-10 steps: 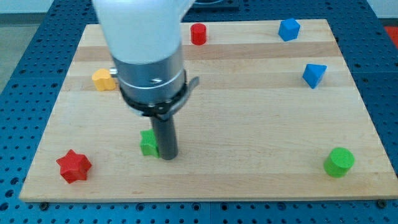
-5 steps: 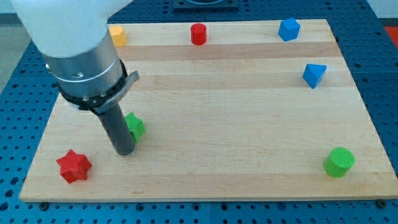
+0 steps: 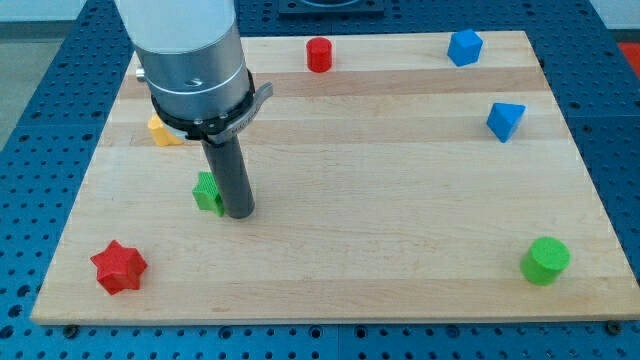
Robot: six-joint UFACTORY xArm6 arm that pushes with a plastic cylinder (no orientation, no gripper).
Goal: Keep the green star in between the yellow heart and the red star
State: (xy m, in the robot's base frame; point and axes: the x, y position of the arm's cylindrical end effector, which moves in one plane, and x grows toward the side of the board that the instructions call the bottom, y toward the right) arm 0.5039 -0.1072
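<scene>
Camera view shows a wooden counter (image 3: pixel 400 200) resting on a blue pegboard, and the green star (image 3: pixel 207 192) serves as the landmark. This arm carries no pincer at all: it ends in a dark rod that holds nothing, and my tip (image 3: pixel 238 214) stands on the counter just to the view's right of the green star, touching it or nearly so. Part of the star is hidden behind the rod. The yellow heart (image 3: pixel 164 130) lies above and to the left of the green star, half covered by the arm's grey collar. The red star (image 3: pixel 119 267) lies below and to the left of the green star, near the counter's bottom corner. The green star sits roughly between those two, a little off to the right of the line joining them. Far above and to its right stand a red cylinder (image 3: pixel 319 54), a blue block (image 3: pixel 464 47) and a blue wedge-shaped block (image 3: pixel 505 120). A green cylinder (image 3: pixel 545 261) sits far to its lower right.
</scene>
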